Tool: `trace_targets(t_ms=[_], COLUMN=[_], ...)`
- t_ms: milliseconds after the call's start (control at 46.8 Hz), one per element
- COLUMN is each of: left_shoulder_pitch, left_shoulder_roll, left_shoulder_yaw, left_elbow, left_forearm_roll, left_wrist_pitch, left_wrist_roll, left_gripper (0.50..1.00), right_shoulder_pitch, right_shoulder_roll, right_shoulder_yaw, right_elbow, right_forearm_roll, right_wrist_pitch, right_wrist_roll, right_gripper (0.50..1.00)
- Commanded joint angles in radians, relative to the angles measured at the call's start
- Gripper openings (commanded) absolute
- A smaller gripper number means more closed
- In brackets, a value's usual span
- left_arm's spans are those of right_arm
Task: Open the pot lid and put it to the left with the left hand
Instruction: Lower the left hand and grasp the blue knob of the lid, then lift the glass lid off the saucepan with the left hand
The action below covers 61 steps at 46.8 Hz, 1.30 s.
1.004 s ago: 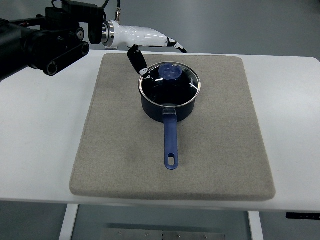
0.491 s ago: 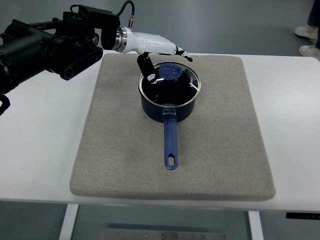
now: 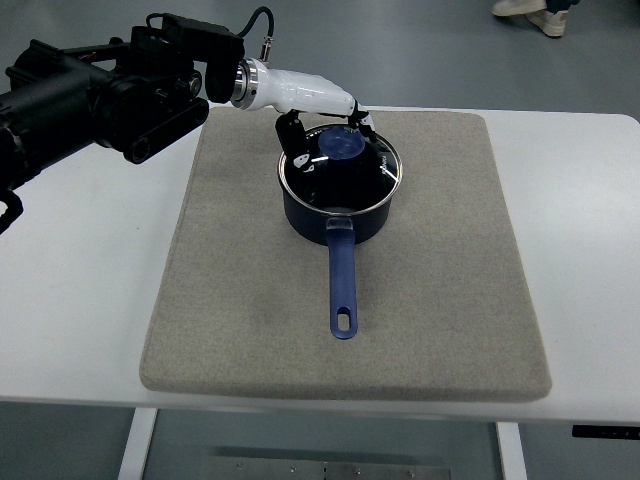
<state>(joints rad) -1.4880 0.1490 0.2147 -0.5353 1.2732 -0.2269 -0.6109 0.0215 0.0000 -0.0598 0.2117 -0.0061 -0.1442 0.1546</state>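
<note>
A dark blue saucepan (image 3: 300, 212) stands on the grey mat (image 3: 450, 260), its long blue handle (image 3: 342, 285) pointing toward the near edge. A glass lid (image 3: 378, 165) with a blue knob (image 3: 341, 148) sits flat on the pan. My left hand (image 3: 330, 128), white with black fingertips, reaches in from the upper left and hovers over the lid's far side. Its thumb (image 3: 295, 142) is down at the left of the knob and its other fingers (image 3: 364, 122) arch over the right. The hand is open and holds nothing.
The mat lies on a white table (image 3: 80, 280). My black left forearm (image 3: 100, 90) crosses the table's upper left corner. A person's shoes (image 3: 530, 12) show on the floor at the top right.
My left hand has moved right and lowered over the lid, and its fingers now curve down on either side of the knob. The pan and lid have not moved.
</note>
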Motion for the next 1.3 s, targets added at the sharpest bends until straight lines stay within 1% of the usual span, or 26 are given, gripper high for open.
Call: trace_targets(t_ms=[0,43,128,192,235,278,320,384,427,470,491,577,833,1025,1281], left_shoulder_pitch=[-0.002,-0.002,-0.002,-0.002,-0.002,-0.002,-0.002,-0.002,-0.002,-0.002,-0.002,-0.003,-0.023,-0.048,-0.023], left_shoulder_roll=[-0.002,-0.002,-0.002,0.0,0.0,0.0,0.001,0.001,0.001,0.001,0.001,0.001,0.026,0.09,0.205], left_shoulder_yaw=[0.0,0.0,0.0,0.0,0.0,0.0,0.0,0.0,0.0,0.0,0.0,0.0,-0.015,-0.018,-0.017], left_elbow=[0.0,0.0,0.0,0.0,0.001,0.0,0.001,0.001,0.001,0.001,0.001,0.001,0.001,0.0,0.0], left_forearm_roll=[0.002,0.002,0.003,0.005,0.005,0.005,0.005,0.005,0.005,0.005,0.005,0.005,0.002,0.002,-0.003], left_wrist_pitch=[0.0,0.0,0.0,0.0,0.0,0.0,0.0,0.0,0.0,0.0,0.0,0.0,-0.002,-0.002,0.006], left_wrist_roll=[0.0,0.0,0.0,0.0,0.0,0.0,0.0,0.0,0.0,0.0,0.0,0.0,0.0,0.0,0.0], left_gripper=[0.78,0.767,0.709,0.696,0.664,0.662,0.639,0.623,0.598,0.587,0.576,0.5,0.5,0.5,0.5], right_shoulder_pitch=[0.0,0.0,0.0,0.0,0.0,0.0,0.0,0.0,0.0,0.0,0.0,0.0,0.0,0.0,0.0], right_shoulder_roll=[0.0,0.0,0.0,0.0,0.0,0.0,0.0,0.0,0.0,0.0,0.0,0.0,0.0,0.0,0.0], right_shoulder_yaw=[0.0,0.0,0.0,0.0,0.0,0.0,0.0,0.0,0.0,0.0,0.0,0.0,0.0,0.0,0.0], right_elbow=[0.0,0.0,0.0,0.0,0.0,0.0,0.0,0.0,0.0,0.0,0.0,0.0,0.0,0.0,0.0], right_forearm_roll=[0.0,0.0,0.0,0.0,0.0,0.0,0.0,0.0,0.0,0.0,0.0,0.0,0.0,0.0,0.0], right_wrist_pitch=[0.0,0.0,0.0,0.0,0.0,0.0,0.0,0.0,0.0,0.0,0.0,0.002,0.0,0.0,0.0], right_wrist_roll=[0.0,-0.001,0.0,-0.001,0.0,-0.001,0.0,-0.001,0.0,-0.001,0.0,0.0,0.0,0.0,-0.001], right_gripper=[0.917,0.917,0.917,0.917,0.917,0.917,0.917,0.917,0.917,0.917,0.917,0.917,0.917,0.917,0.917])
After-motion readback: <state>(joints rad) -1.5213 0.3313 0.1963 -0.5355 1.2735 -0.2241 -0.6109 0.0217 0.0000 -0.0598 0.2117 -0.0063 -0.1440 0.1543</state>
